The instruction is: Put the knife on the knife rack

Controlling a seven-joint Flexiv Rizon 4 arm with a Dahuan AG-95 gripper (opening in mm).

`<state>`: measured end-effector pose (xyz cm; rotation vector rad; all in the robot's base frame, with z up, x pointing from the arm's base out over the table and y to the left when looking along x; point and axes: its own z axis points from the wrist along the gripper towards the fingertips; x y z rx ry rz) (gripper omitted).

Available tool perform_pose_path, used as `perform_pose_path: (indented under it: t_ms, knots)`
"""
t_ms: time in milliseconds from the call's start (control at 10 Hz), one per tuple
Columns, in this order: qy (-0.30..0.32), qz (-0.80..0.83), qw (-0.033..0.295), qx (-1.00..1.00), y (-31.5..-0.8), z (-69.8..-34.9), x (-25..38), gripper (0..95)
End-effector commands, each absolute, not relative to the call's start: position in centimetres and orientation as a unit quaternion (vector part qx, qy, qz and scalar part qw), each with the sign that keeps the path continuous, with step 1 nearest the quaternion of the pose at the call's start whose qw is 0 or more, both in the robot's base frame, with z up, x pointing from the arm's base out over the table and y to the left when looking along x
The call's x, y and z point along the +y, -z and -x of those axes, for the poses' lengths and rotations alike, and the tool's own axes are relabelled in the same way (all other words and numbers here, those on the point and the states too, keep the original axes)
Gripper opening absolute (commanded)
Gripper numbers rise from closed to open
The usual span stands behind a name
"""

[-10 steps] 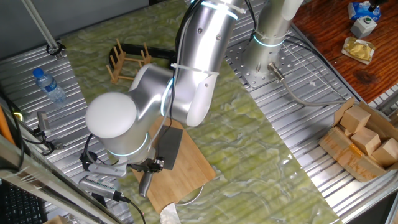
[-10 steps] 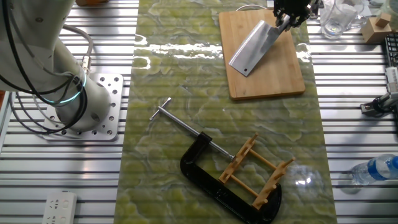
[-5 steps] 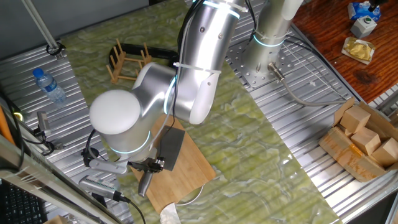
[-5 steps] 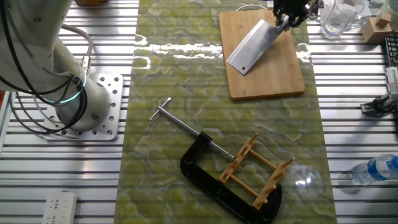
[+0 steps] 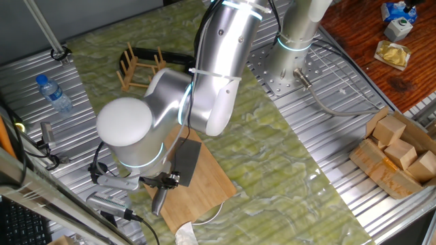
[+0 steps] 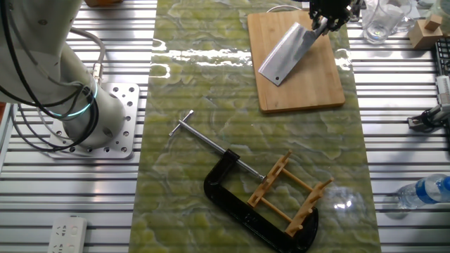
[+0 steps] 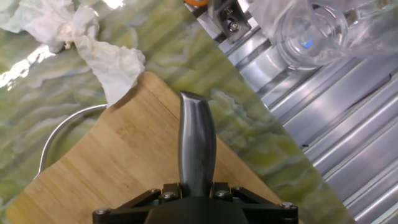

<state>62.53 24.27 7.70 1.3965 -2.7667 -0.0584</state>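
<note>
Your arm filled the frame's centre in one fixed view. The cutting board lay at upper right in the other fixed view. The knife hung tilted over it, handle clamped by your gripper, fingers closed on it. The knife rack sat at lower centre, well apart, beside the black clamp.

Ribbed aluminium tabletop overlaid with a green marbled mat. On the mat: rectangular bamboo cutting board, black C-clamp with steel screw bar, light-brown wooden peg rack just beside the clamp, crumpled white tissue. On the bare ribs: clear plastic water bottle, clear glass mug.
</note>
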Motion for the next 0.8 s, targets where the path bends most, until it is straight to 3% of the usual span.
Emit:
perform_pose_path:
  t_ms: [100, 800]
  knots:
    - [0.024, -0.469, 0.018, -0.883, -8.7, -61.7, 22.5, 0.0]
    - [0.016, -0.518, 0.022, -0.855, -10.1, -60.3, 19.9, 0.0]
